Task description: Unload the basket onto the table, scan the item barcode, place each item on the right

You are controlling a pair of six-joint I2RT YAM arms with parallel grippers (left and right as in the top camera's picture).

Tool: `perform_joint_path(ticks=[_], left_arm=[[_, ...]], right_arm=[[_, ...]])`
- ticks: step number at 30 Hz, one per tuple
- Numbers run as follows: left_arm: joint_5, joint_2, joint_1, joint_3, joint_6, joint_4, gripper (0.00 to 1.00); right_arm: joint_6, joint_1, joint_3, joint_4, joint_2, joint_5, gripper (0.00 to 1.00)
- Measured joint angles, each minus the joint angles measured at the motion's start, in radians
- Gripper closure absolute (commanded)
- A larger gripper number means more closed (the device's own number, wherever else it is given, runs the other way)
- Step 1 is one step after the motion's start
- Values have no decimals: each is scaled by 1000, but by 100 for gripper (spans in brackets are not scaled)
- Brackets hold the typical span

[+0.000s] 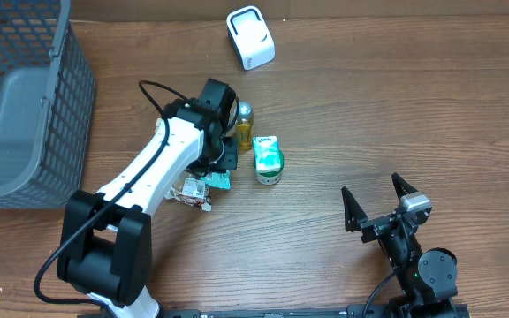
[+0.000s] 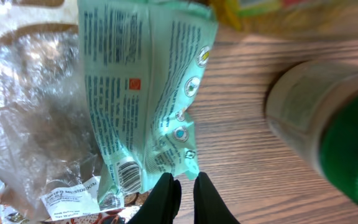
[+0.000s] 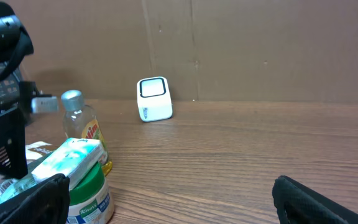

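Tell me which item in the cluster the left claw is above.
The mint-green packet: the left claw is shut on nothing, above it. The yellow bottle and green-lidded tub stand untouched beside it.

One grey plastic mesh basket (image 1: 25, 97) sits at ten o'clock on the tabletop (image 1: 396, 106). One white cube-shaped scanner (image 1: 250, 37) is at twelve o'clock. The middle cluster holds one clear bottle of yellow liquid (image 1: 244, 124), one green-lidded round tub (image 1: 269, 174), one mint-green printed foil packet (image 2: 142, 93), one mint-green-and-white soft pack (image 1: 267, 148) at its two o'clock, and one crumpled clear plastic bag (image 2: 36, 112). There are two claws: the left claw (image 2: 185, 186) and the right claw (image 1: 370, 185).
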Motion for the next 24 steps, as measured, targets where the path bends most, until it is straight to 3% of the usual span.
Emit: perform_joint_path(ticks=[7, 14, 15, 16, 17, 18, 19, 24], left_arm=[[-19, -12, 84, 138, 0, -62, 82], [-119, -27, 224, 166, 0, -86, 73], [-130, -27, 245, 166, 0, -90, 69], [-137, -27, 261, 166, 0, -90, 55], [-145, -27, 282, 166, 1, -90, 39], [-150, -27, 298, 166, 1, -90, 13], [-156, -27, 313, 166, 3, -91, 0], [-168, -27, 372, 166, 3, -97, 0]], right_arm=[[0, 0, 0, 0, 0, 0, 0], [0, 0, 0, 0, 0, 0, 0], [0, 0, 0, 0, 0, 0, 0], [0, 0, 0, 0, 0, 0, 0], [0, 0, 0, 0, 0, 0, 0], [0, 0, 0, 0, 0, 0, 0], [0, 0, 0, 0, 0, 0, 0], [0, 0, 0, 0, 0, 0, 0]])
